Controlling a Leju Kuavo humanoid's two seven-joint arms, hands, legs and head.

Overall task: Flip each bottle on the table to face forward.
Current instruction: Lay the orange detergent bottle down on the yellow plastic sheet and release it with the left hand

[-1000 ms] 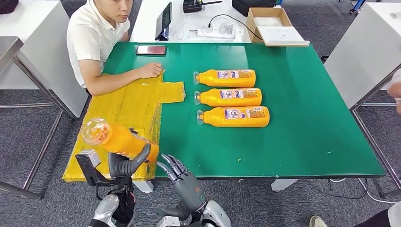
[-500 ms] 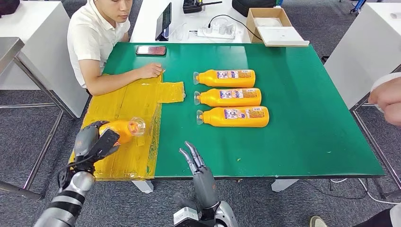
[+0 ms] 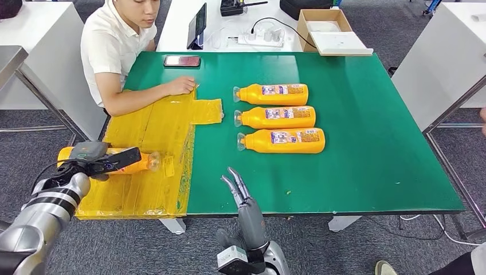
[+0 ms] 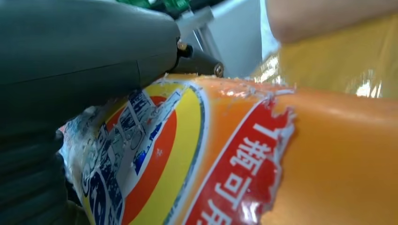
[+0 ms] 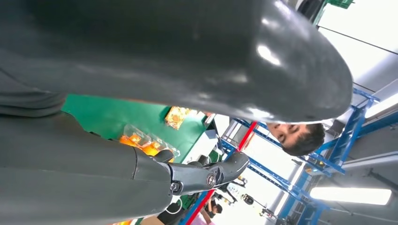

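Observation:
Three orange bottles [image 3: 272,93], [image 3: 276,117], [image 3: 283,140] lie side by side on the green table [image 3: 372,160], caps pointing left and labels up. My left hand [image 3: 97,158] grips a fourth orange bottle [image 3: 134,167]. It lies level over the left edge of the yellow sheet [image 3: 155,132], with its clear cap toward the table's middle. The left wrist view shows this bottle's torn label [image 4: 234,154] close under my thumb [image 4: 84,56]. My right hand [image 3: 240,192] stands at the table's front edge, fingers straight and apart, holding nothing. It also looms large in the right wrist view [image 5: 141,70].
A person sits at the far left corner, a forearm [image 3: 152,94] resting on the yellow sheet. A phone [image 3: 182,61] lies at the table's back edge. Behind stand a cardboard box [image 3: 326,28] and a power strip [image 3: 261,37]. White tables flank both sides.
My left hand has swung the bottle from tilted up near my body to lying level, further left over the sheet's edge. My right hand rose slightly.

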